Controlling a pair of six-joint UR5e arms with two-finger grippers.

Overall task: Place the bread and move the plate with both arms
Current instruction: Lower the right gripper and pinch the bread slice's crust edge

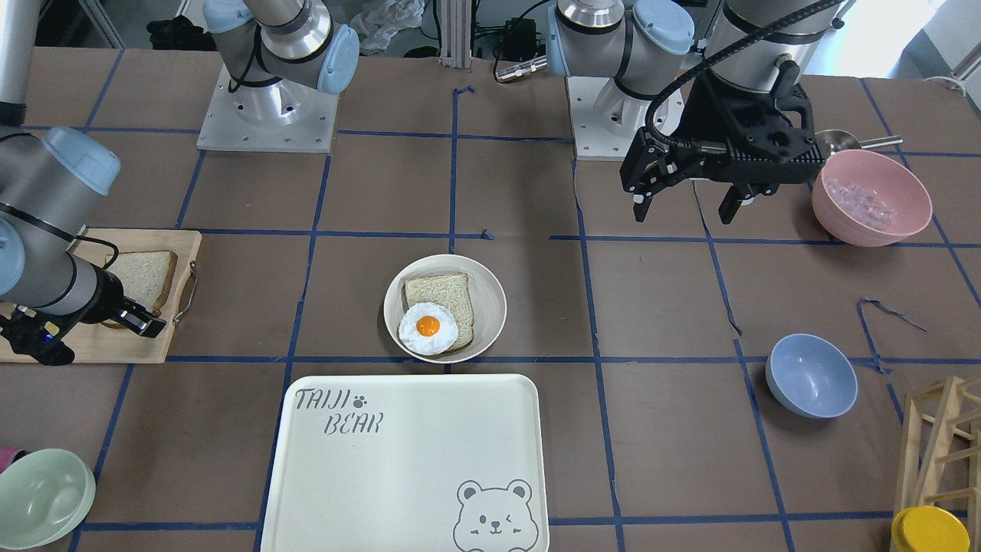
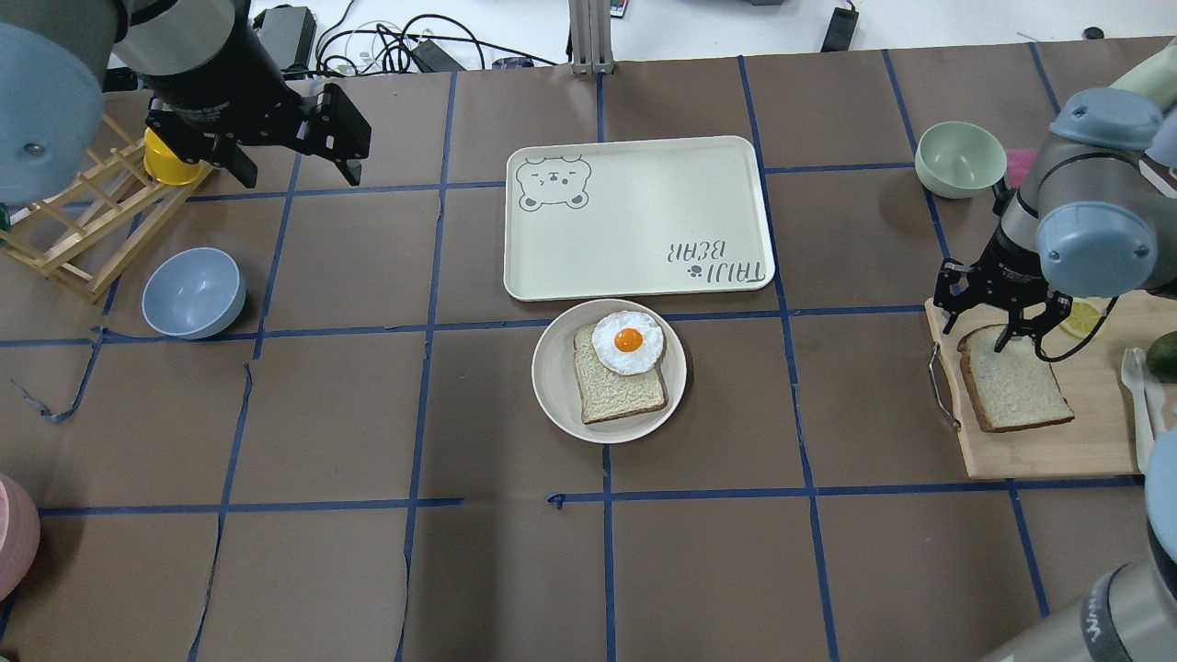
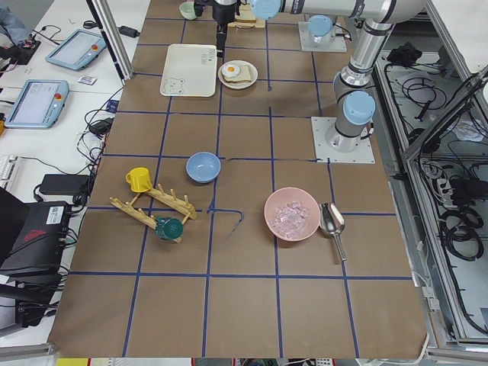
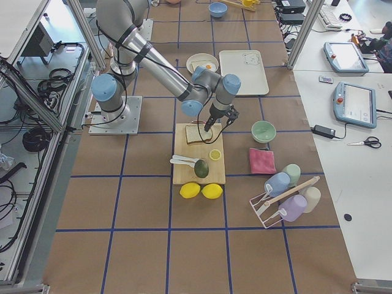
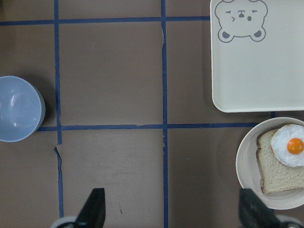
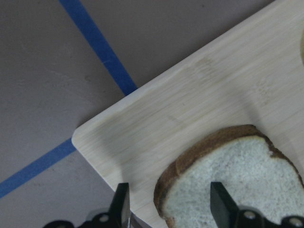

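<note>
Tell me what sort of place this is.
Most likely a robotics lab staging kitchen tasks. A left arm and a right arm are bolted to a tape-gridded table. Teach pendants lie on the side bench. There is seemingly prop food: bread and a fried egg.

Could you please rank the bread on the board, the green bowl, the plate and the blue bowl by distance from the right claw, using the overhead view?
From the right claw:
1. bread, just under it
2. green bowl, beyond it on the right side
3. plate, at table centre
4. blue bowl, far left side
</note>
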